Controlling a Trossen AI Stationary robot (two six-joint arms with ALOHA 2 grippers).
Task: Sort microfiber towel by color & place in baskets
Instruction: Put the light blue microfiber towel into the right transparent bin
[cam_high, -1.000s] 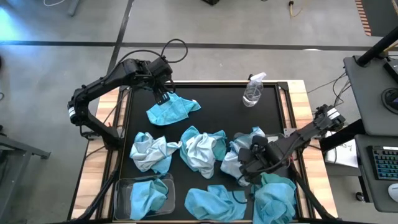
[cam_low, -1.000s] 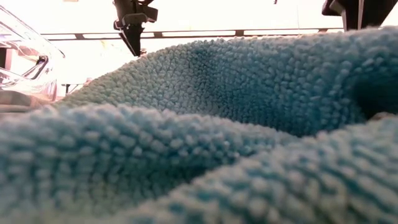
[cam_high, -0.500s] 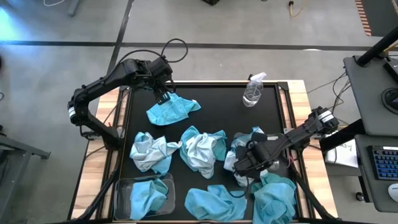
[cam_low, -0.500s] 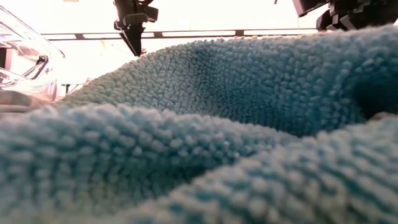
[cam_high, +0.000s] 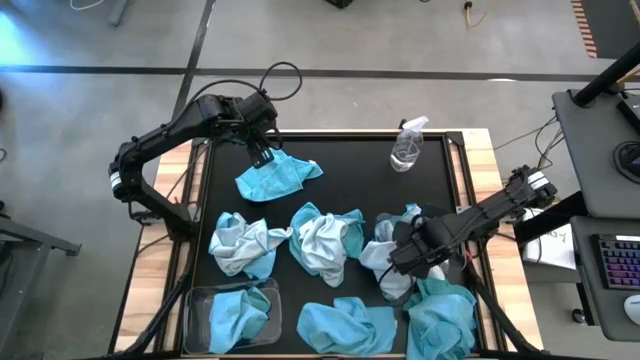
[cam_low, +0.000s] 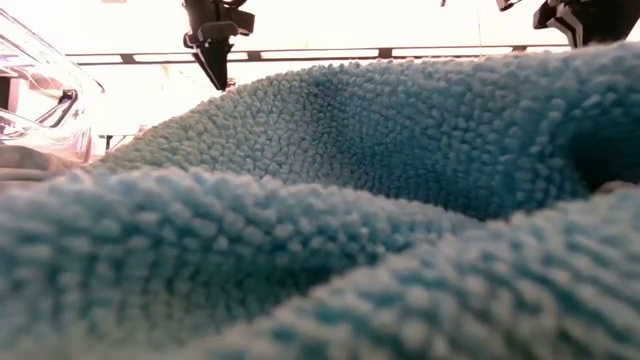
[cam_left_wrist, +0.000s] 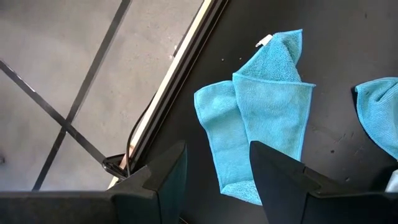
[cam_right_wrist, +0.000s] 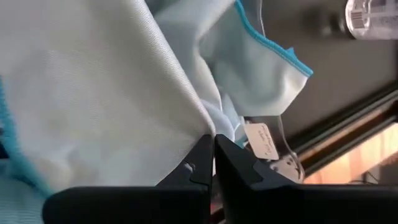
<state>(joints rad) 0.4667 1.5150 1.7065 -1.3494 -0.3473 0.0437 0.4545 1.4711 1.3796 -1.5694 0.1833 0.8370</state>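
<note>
Left gripper (cam_high: 266, 150) hangs over the far-left part of the black tabletop (cam_high: 350, 175), fingers part open, nothing between them. A folded turquoise towel (cam_high: 275, 178) lies flat just beneath and beside it, apparently let go. It is not in a basket.

Near-left corner: clear basket (cam_high: 193, 322) with one turquoise towel (cam_high: 235, 315) inside. No second basket can be made out.

Middle of the tabletop: two crumpled towels mixing pale and turquoise (cam_high: 243, 243) (cam_high: 326, 240). Another turquoise towel (cam_high: 345, 325) sits at the near edge. Spray bottle (cam_high: 407, 146) stands at the far edge.

Right gripper (cam_high: 400, 262), right of centre, is pinched tight on a fold of the pale whitish towel (cam_right_wrist: 93, 87); the right wrist view shows cloth caught where the tips meet.

Step in hand, as I judge it: pick-up of a pale towel. The next move calls for a clean lift clear of the neighbouring turquoise heap (cam_high: 440, 315), then a carry to a basket.

Against a second ago: right jaws have gone from part open to closed, and the wrist has shifted slightly. Left arm unchanged.
</note>
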